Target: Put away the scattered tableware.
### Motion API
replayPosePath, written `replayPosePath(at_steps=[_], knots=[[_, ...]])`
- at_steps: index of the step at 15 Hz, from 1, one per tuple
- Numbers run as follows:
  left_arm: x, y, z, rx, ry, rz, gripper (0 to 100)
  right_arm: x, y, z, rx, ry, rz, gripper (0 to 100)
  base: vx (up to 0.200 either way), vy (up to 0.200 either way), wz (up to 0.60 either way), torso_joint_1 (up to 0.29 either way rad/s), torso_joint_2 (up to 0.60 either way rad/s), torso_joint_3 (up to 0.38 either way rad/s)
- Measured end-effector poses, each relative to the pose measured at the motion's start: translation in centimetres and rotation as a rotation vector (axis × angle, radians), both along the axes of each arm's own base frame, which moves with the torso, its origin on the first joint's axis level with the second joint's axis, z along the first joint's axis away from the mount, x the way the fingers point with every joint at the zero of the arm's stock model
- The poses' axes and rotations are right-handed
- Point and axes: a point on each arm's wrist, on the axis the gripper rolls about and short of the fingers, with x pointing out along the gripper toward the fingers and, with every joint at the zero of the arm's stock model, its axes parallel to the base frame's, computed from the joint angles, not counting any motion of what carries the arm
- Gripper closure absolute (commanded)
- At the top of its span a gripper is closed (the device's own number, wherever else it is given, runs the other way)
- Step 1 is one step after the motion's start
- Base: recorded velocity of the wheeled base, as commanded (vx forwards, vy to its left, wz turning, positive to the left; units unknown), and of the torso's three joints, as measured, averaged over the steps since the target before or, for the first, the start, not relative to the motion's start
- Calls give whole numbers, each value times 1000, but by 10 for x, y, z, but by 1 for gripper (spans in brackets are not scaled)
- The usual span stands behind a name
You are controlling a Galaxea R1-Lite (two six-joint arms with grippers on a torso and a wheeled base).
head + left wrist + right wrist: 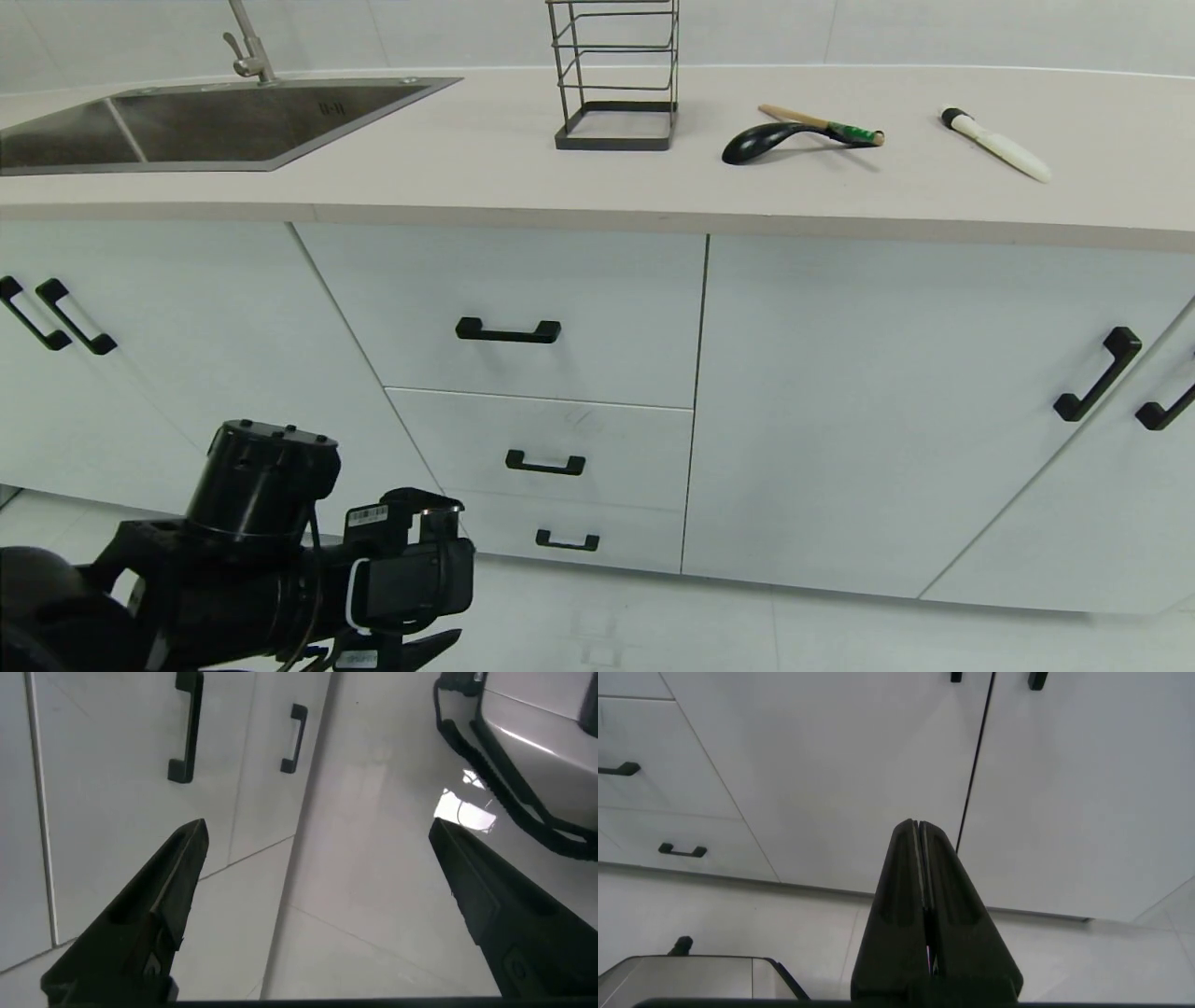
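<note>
Spoon (pixel 752 145) and, seemingly, a knife (pixel 1001 147) lie apart on open counter (pixel 467 177).

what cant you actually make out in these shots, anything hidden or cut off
- Head view: the wire rack runs off the top edge, so its full height is unknown.
- Head view: the faucet spout is cut off by the top edge. The sink runs off the left edge.
- Head view: the wood-and-green utensil overlaps the black spoon handle, and its type is unclear.
- Right wrist view: the shut right hand hides whatever lies straight ahead of it.
</note>
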Motion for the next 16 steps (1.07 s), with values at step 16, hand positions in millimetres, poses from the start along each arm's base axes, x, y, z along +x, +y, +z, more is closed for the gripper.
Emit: replayPosePath(at_steps=[16], knots=[[76,-32,-41,56,-12,-76,0,0,0,0,0,0,0,100,0,0,0,0,0,0]])
